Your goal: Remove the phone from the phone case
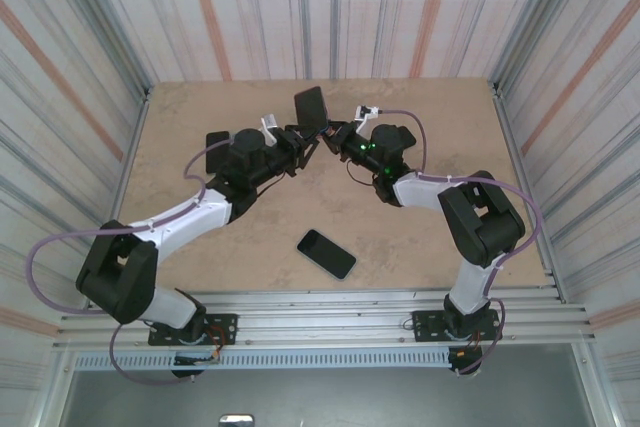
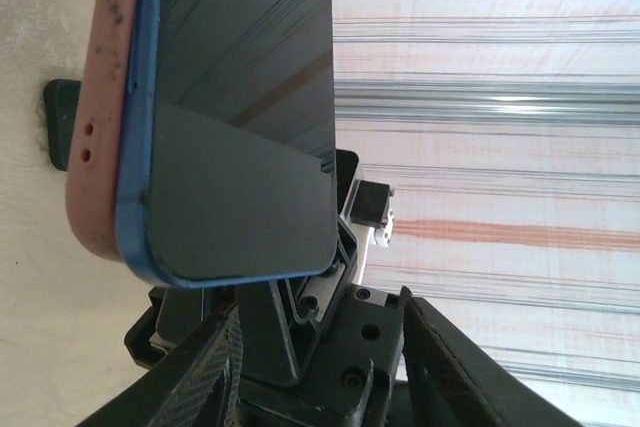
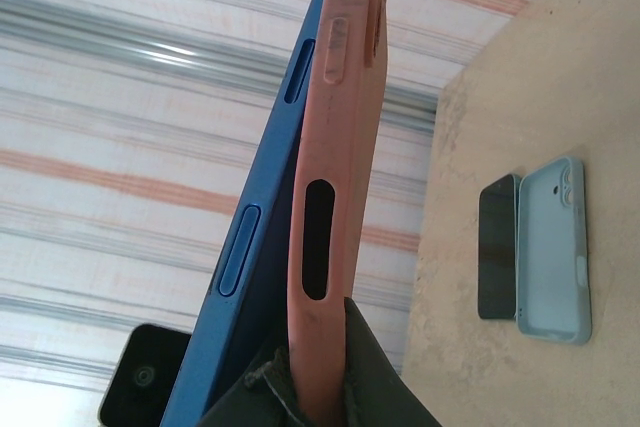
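A phone (image 2: 240,97) with a blue frame and a dark screen (image 1: 311,105) stands upright in the air between my two arms. Its pink phone case (image 2: 100,97) has come away along one long side. From the right wrist, the pink case (image 3: 335,197) and the blue phone edge (image 3: 260,247) part in a narrow wedge. My right gripper (image 3: 330,387) is shut on the lower end of the case. The left gripper (image 2: 318,312) sits just below the phone, fingers (image 2: 200,367) apart around the right gripper's black body. I cannot see them touch the phone.
A second dark phone (image 1: 326,253) lies flat on the table (image 1: 200,107) near the front edge. In the right wrist view, another dark phone (image 3: 497,247) and a light blue case (image 3: 553,247) lie side by side. Striped walls enclose the table.
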`<move>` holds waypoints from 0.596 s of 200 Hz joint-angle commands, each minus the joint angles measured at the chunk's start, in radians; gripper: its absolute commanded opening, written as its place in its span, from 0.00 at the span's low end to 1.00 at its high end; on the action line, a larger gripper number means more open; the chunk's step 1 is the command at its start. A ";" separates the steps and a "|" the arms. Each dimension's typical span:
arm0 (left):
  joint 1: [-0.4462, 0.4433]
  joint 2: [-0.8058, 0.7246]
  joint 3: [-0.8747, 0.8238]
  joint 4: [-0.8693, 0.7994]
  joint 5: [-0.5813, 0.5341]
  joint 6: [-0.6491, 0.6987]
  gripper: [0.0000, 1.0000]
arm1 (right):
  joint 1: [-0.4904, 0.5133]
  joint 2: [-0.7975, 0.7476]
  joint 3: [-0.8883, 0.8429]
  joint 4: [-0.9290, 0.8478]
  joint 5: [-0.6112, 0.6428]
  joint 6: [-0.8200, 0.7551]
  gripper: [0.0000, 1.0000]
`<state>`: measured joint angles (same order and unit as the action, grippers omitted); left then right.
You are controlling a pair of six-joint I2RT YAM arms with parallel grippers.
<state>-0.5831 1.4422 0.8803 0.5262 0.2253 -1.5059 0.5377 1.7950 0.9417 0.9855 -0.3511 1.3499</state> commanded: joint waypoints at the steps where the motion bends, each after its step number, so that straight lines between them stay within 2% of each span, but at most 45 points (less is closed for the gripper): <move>1: 0.002 0.006 -0.007 0.036 -0.036 -0.003 0.45 | 0.008 -0.061 -0.007 0.067 0.014 -0.038 0.06; 119: 0.030 0.045 0.009 0.051 -0.063 -0.012 0.41 | 0.023 -0.047 -0.026 0.135 0.023 -0.037 0.06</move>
<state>-0.5686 1.4616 0.8803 0.5468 0.2073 -1.5169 0.5449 1.7866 0.9199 1.0088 -0.3294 1.3495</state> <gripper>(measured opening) 0.409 0.109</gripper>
